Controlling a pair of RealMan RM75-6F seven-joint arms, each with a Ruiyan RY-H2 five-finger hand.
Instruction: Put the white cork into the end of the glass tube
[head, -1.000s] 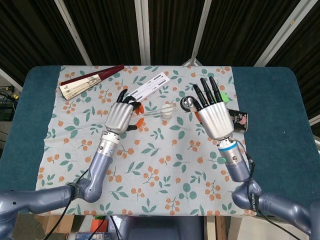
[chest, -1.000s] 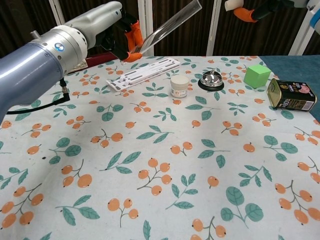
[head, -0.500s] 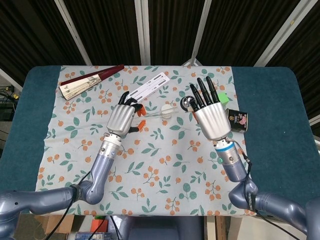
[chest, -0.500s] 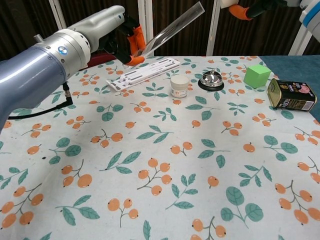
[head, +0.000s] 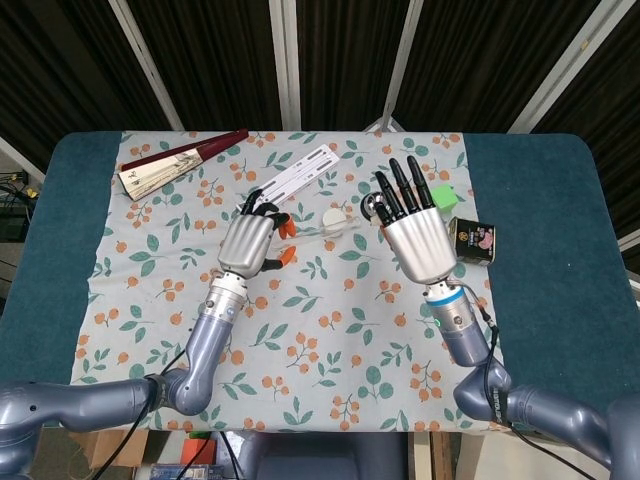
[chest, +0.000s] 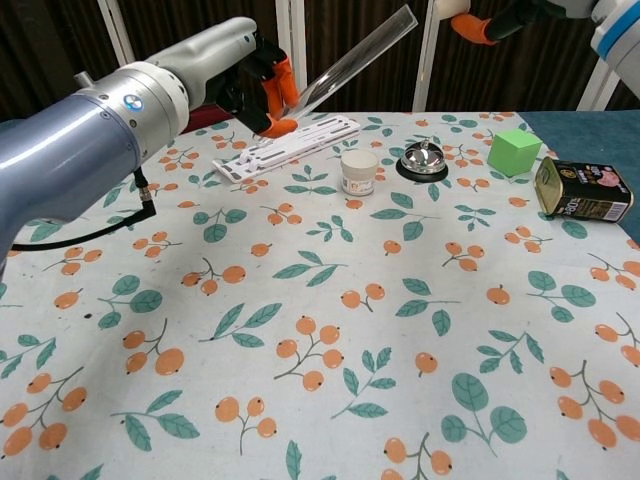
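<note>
My left hand (head: 248, 243) (chest: 255, 85) is raised above the table and grips the lower end of the clear glass tube (chest: 350, 60). The tube slants up and to the right, its open end near the top of the chest view. In the head view the tube (head: 318, 229) points toward my right hand (head: 412, 240). At the top edge of the chest view, the orange-tipped fingers of my right hand (chest: 480, 22) pinch a small white cork (chest: 452, 8), a short way right of the tube's open end. The head view shows only the back of this hand, which hides the cork.
On the floral cloth stand a small white jar (chest: 359, 172), a silver bell (chest: 424, 160), a green cube (chest: 514, 152) and a tin can (chest: 582, 190) lying on its side. A white perforated strip (chest: 285, 146) and a folded fan (head: 180, 160) lie at the back left.
My right hand has moved left toward the tube's open end. My left hand has shifted slightly right, carrying the tube with it.
</note>
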